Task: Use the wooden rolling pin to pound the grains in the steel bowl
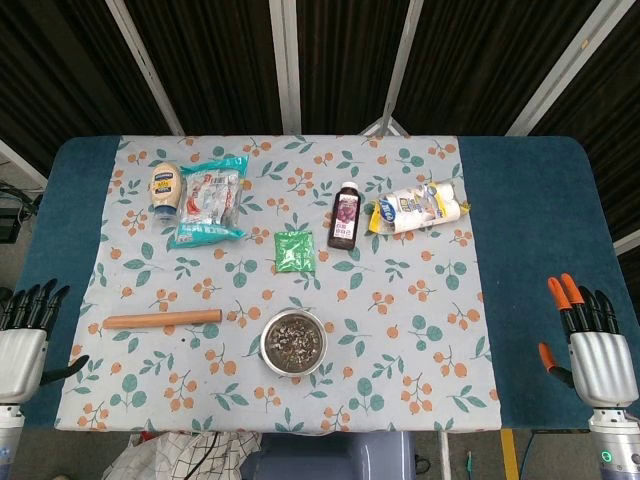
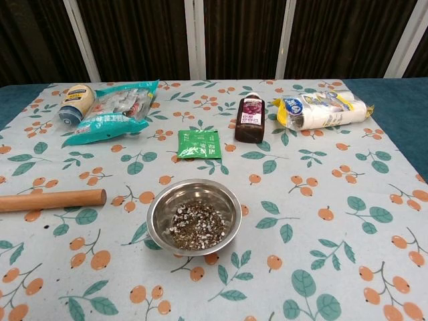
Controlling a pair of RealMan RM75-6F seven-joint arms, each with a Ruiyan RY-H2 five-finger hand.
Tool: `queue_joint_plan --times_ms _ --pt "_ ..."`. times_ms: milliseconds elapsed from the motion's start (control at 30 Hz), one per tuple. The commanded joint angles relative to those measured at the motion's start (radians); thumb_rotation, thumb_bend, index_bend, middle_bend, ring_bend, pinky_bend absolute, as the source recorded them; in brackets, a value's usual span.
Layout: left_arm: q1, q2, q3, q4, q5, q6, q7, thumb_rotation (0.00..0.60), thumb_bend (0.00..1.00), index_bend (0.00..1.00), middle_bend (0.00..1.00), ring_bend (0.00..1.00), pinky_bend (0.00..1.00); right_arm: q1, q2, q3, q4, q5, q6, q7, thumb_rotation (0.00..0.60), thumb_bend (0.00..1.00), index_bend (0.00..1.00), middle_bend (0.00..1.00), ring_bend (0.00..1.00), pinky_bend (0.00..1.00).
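Currently both hands, left hand (image 1: pixel 22 352) and right hand (image 1: pixel 598 358), are hovering wide and apparently empty; rolling pin (image 1: pixel 162 320) is lying left of the steel bowl (image 1: pixel 293 342).

In the chest view the rolling pin (image 2: pixel 50 199) runs off the left edge, so its far end cannot be seen. Neither hand appears in that view. In the head view the left hand (image 1: pixel 25 340) is cut by the left edge of the frame and its arm drops out at the bottom left corner. The arm below the right hand (image 1: pixel 590 345) leaves the frame at the bottom right. A checked cloth (image 1: pixel 180 455) at the bottom edge is cropped. Labels on the dark bottle (image 2: pixel 251 119), the green packet (image 2: pixel 199 144) and the jar (image 2: pixel 75 101) are too small to read.
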Motion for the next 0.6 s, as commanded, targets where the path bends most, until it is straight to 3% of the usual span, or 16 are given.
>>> queue_joint_plan --times_ms 33,600 --pt "0.002 -0.003 -0.003 0.003 0.006 0.0 0.001 0.6 0.17 0.0 0.0 0.0 0.0 0.0 0.001 -0.001 0.0 0.0 -0.001 -0.001 0.6 0.37 0.0 0.0 0.0 0.0" --pt "0.003 -0.003 -0.025 -0.024 -0.021 -0.056 0.017 0.6 0.17 0.0 0.0 0.0 0.0 0.005 0.0 -0.004 -0.007 0.0 -0.012 -0.003 0.6 0.37 0.0 0.0 0.0 0.0"
